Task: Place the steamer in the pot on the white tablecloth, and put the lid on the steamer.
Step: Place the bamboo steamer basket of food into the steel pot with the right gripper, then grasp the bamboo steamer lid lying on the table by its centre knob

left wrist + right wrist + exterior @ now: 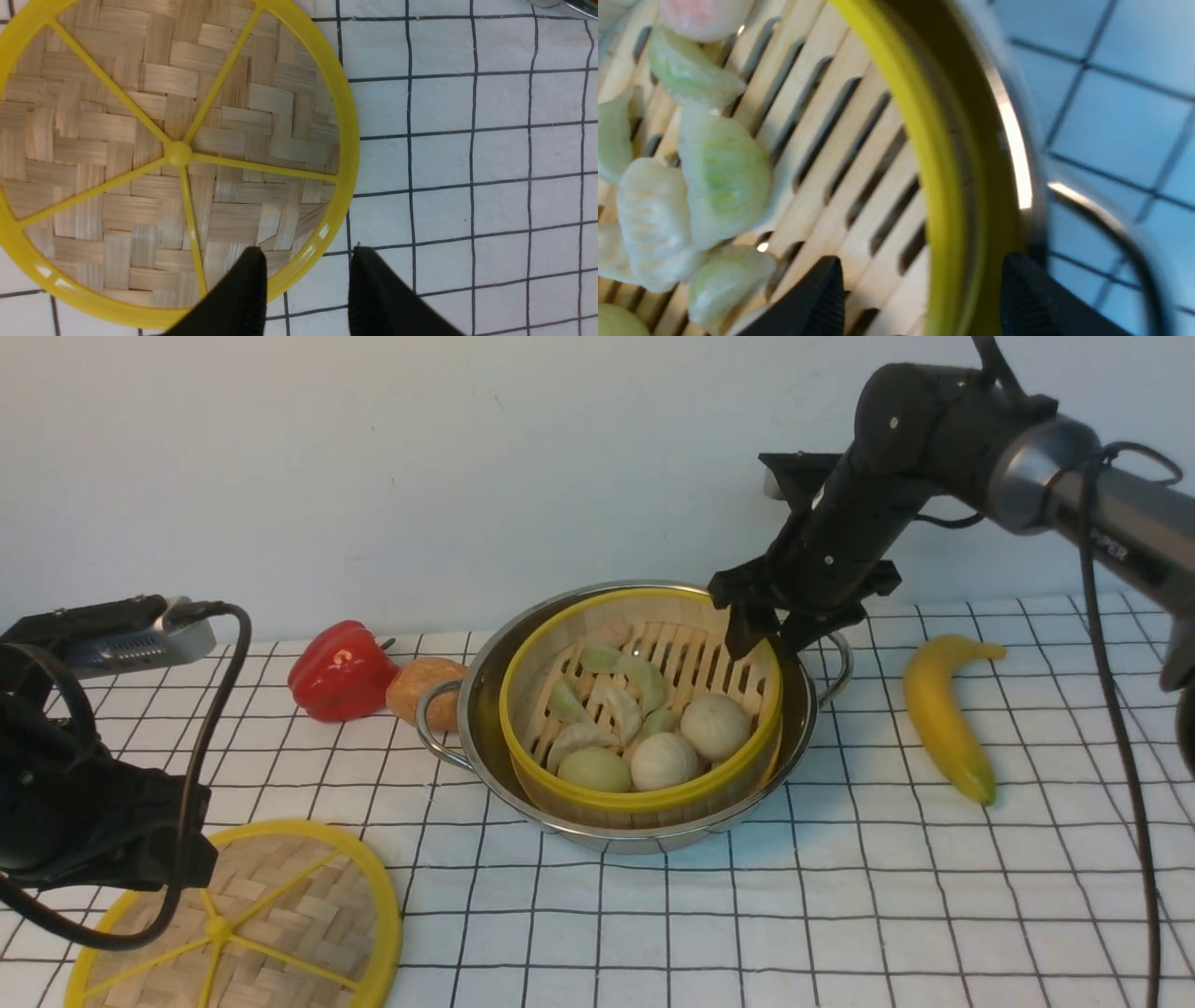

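Observation:
The steamer [653, 795], a bamboo basket with a yellow rim and with dumplings and buns on its slats, sits inside the steel pot [485, 681] on the white tablecloth [840, 896]. My right gripper [766, 633] is open at the steamer's far right rim. In the right wrist view the right gripper [920, 266] straddles the yellow rim [943, 177], one finger over the slats and one on the pot side, gripping nothing. The woven lid [280, 915] lies flat at the front left. My left gripper [306, 254] hangs open over the lid's edge [343, 140].
A red bell pepper [341, 670] and an orange round fruit [425, 689] lie left of the pot, against its handle. A banana [945, 714] lies on the cloth right of the pot. The wall stands close behind.

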{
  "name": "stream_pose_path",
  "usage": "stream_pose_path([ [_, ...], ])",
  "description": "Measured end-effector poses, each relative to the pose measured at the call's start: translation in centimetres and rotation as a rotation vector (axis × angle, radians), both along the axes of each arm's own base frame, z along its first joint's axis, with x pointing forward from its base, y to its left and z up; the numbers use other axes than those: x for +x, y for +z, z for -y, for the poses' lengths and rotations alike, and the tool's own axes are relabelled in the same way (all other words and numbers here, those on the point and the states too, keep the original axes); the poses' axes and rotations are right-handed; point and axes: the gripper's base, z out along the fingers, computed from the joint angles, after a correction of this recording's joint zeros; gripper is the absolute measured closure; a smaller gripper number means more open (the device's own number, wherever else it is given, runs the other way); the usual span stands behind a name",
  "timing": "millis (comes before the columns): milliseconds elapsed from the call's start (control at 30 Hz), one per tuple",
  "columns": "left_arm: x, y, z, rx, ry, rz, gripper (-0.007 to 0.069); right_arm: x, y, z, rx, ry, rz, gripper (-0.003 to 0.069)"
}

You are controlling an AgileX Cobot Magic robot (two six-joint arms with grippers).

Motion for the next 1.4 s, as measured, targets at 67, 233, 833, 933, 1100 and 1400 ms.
stream_pose_path([
  [67,0.0,0.0,0.0,0.0,0.0,0.0,0.0382,-0.1,0.9,0.2,-0.013,0.001,0.026,0.0216],
  [233,0.1,0.0,0.0,0.003,0.004,0.01,0.0382,-0.4,5.2,0.6,-0.017,0.0,0.138,0.0216],
  [833,1.5,-0.9,-0.7,0.039,0.089,0.039,0.0382,-24.9,36.1,11.0,0.131,-0.065,0.918,0.0664],
  [933,2.0,-1.8,-0.9,0.038,0.096,0.002,0.0382,-29.9,36.2,12.3,0.11,-0.047,0.953,0.0671],
  [1100,2.9,-3.5,-1.1,0.028,0.102,-0.063,0.0382,-36.2,32.3,13.9,0.079,-0.037,0.897,0.0671],
  [1400,3.9,-5.0,-1.4,0.043,0.111,-0.079,0.0382,-40.2,22.3,14.4,0.069,0.008,0.681,0.0671],
])
